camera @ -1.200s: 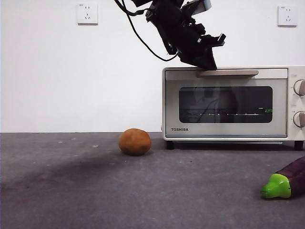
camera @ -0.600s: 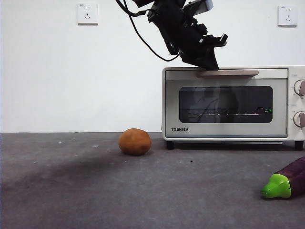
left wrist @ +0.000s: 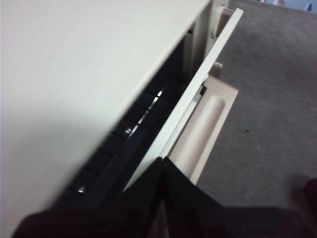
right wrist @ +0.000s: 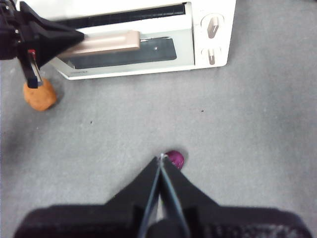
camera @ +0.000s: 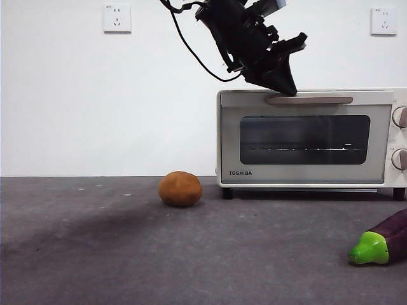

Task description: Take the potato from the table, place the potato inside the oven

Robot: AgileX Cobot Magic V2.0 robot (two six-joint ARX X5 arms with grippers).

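The orange-brown potato [camera: 180, 189] lies on the dark grey table [camera: 95, 254], left of the cream-white oven [camera: 305, 140]; the right wrist view shows the potato [right wrist: 39, 95] too. My left gripper [camera: 286, 89] comes down from above with its jaws shut, its tip at the beige handle [camera: 310, 100] on the top edge of the oven door. In the left wrist view the left gripper [left wrist: 162, 161] rests against the door edge, beside the handle [left wrist: 203, 134], and the door stands slightly ajar. My right gripper [right wrist: 161, 158] hangs high over the table, shut and empty.
A purple eggplant [camera: 381, 241] with a green cap lies at the front right, below the right gripper as the eggplant [right wrist: 175, 158] shows in the right wrist view. Two knobs [camera: 400, 136] sit on the oven's right side. A white wall stands behind.
The oven door has tipped outward a little at its top, handle coming forward. My left gripper has shifted slightly right along with it. The potato has not moved.
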